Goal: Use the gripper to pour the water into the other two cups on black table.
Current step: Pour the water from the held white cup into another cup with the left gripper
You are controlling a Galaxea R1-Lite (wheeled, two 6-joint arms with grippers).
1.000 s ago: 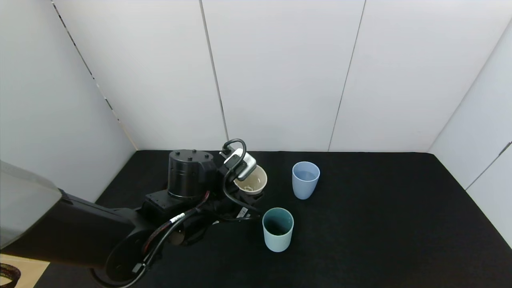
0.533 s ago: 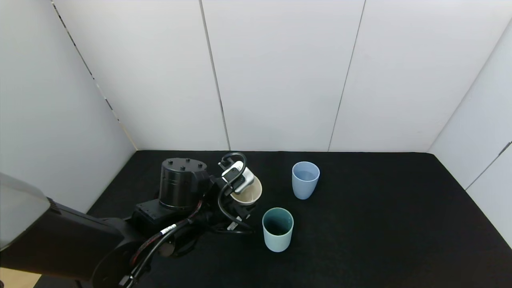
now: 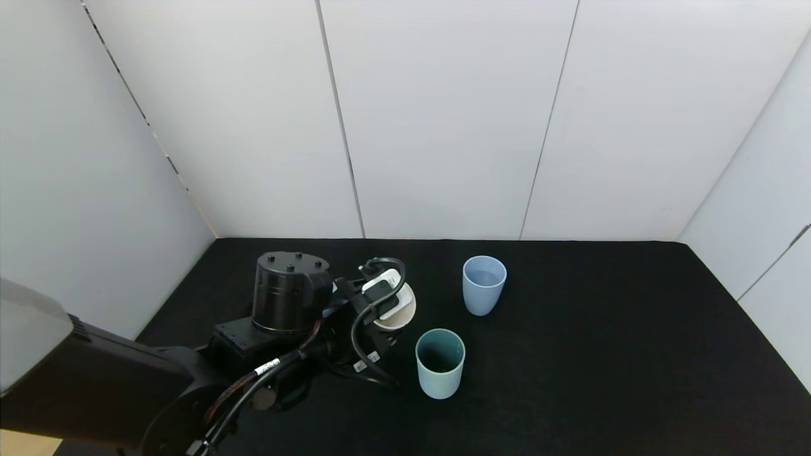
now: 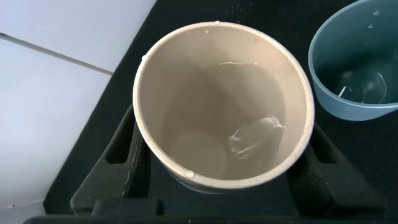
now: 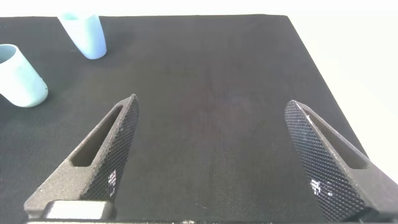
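Left arm enters from the near-left corner of the head view, forearm running up and right over the black table (image 3: 602, 354), fat cylindrical wrist joint standing upright, cables looping over the top of the wrist camera box. Left gripper (image 3: 388, 316) is clamped on a beige cup (image 3: 400, 311), one black finger on each side of the cup wall as the left wrist view shows (image 4: 127, 155). Cup sits close to upright, mouth facing up, partly hidden under the camera box from the head view.

Inside the beige cup (image 4: 221, 106): a good amount of water (image 4: 255, 135), its clear surface spanning the cup and showing reflections. A few droplets on the rim.

Just ahead-right of the gripper, nearer the robot: pale teal cup (image 3: 440, 363), upright on the table, dark teal inside; liquid level not readable from the head view. In the left wrist view its rim (image 4: 356, 62) sits right beside the beige cup, apart, with a faint wet sheen at the bottom.

Farther out, to the right of the gripper: periwinkle blue cup (image 3: 484, 285), upright, well apart from the held cup, with a faint liquid surface inside.

Right gripper (image 5: 217, 162): fingers spread wide, holding nothing, hovering over bare table on the right side, both cups well off from it.
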